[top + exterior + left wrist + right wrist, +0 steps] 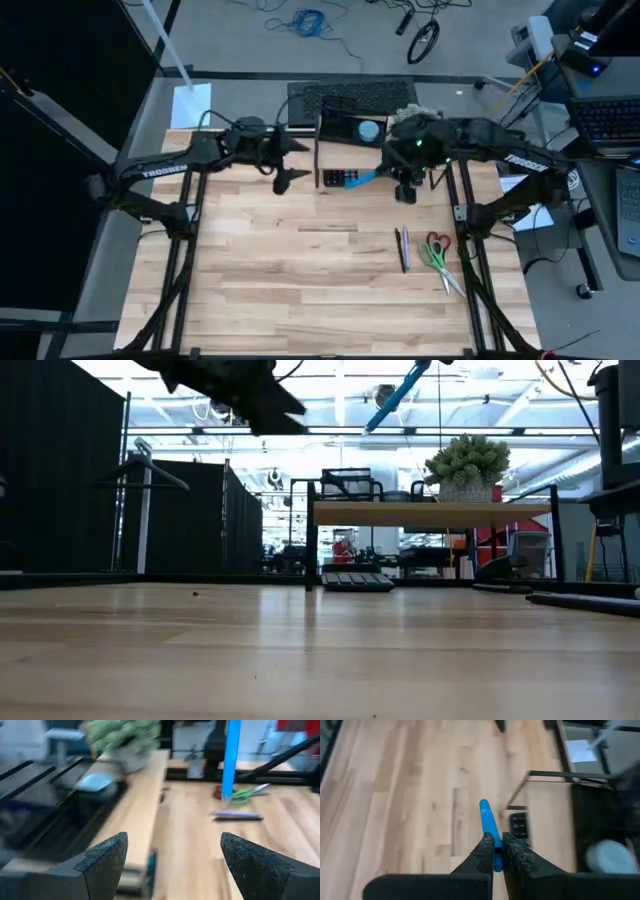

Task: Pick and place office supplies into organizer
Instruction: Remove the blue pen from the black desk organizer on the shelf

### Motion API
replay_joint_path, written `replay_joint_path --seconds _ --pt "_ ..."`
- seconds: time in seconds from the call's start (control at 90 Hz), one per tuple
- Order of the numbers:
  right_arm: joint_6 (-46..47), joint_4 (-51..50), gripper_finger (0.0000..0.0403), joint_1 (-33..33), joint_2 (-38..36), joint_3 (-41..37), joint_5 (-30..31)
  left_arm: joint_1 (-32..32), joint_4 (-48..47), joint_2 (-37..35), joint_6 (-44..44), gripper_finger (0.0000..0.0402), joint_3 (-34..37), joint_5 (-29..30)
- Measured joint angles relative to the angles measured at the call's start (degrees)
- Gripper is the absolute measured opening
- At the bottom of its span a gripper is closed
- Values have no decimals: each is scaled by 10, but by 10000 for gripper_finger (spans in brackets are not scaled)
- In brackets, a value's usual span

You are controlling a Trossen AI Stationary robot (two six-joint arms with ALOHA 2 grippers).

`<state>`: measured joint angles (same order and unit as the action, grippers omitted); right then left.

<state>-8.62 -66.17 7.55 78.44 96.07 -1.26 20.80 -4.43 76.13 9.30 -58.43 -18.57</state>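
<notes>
- The right gripper (497, 851) is pinched tight on a slim bright-blue pen (489, 822), held in the air just in front of the black rectangular mesh organizer (352, 132).
- The left gripper (172, 857) hangs with its fingers spread wide, holding nothing.
- A small round blue-grey disc (369, 130) seems to lie inside the organizer.
- Two dark slim pens (403, 248) and red-and-green-handled scissors (438, 260) lie on the light wooden table (300, 270).

We looked straight down from overhead, level across the table (320, 650) from its surface, and closely from both wrists, all sharing the blue pen (490, 827).
</notes>
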Motion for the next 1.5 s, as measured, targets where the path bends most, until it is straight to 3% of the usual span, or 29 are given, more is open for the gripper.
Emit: replay_joint_path --seconds 0.144,0.367,0.756,0.911,1.156,1.411,1.5 --pt "-3 11 0 -31 38 0 17 -55 68 47 0 309 0 2" --pt "-16 24 0 -47 83 -1 18 -105 75 106 0 309 -37 5" --pt "-40 51 0 -51 93 -1 43 -130 70 175 -24 301 -63 28" --pt "-32 51 2 -51 93 -1 43 -126 71 177 -30 241 -63 28" --pt "83 37 57 -52 90 -1 42 -126 71 177 -45 32 -63 28" --pt "221 -49 133 -93 29 -1 45 -132 71 181 -78 30 -63 23" --pt "260 -44 143 -138 4 0 90 -139 86 197 -94 30 -63 10"
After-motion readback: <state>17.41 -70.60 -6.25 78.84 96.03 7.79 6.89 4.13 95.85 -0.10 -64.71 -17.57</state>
